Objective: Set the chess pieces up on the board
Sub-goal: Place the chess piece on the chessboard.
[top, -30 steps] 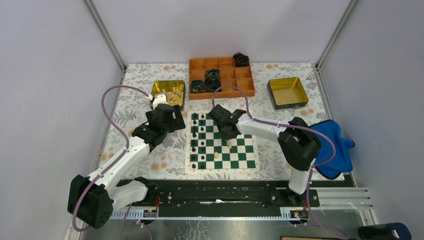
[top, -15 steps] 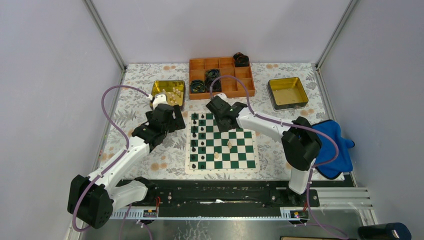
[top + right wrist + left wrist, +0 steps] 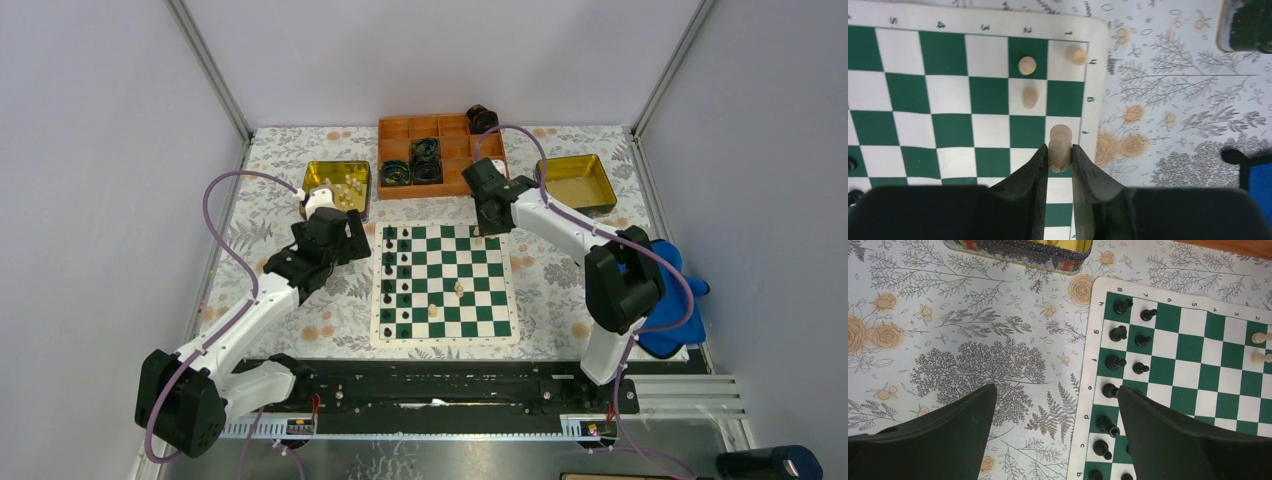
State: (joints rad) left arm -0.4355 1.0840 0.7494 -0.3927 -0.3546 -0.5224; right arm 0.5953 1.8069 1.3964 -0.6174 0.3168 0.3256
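The green and white board (image 3: 445,339) lies mid-table. Black pieces (image 3: 396,280) fill its left two columns and also show in the left wrist view (image 3: 1122,361). Two cream pieces (image 3: 459,288) stand near the board's middle. My right gripper (image 3: 490,226) hangs over the far right corner. It is shut on a cream piece (image 3: 1060,145), held above the squares by the board's right edge (image 3: 1096,75). Three cream pieces (image 3: 1027,65) stand in that corner. My left gripper (image 3: 1055,405) is open and empty over the tablecloth, beside the board's left edge (image 3: 1088,390).
A yellow-lined tin (image 3: 312,170) with several cream pieces sits far left, behind my left gripper. A second tin (image 3: 575,185) sits far right. An orange compartment tray (image 3: 385,125) with black rolls (image 3: 427,160) stands at the back. A blue cloth (image 3: 665,290) lies at the right.
My right gripper has swung from over the board's middle to its far right corner. A cream piece near the middle still shows. The left arm has not moved.
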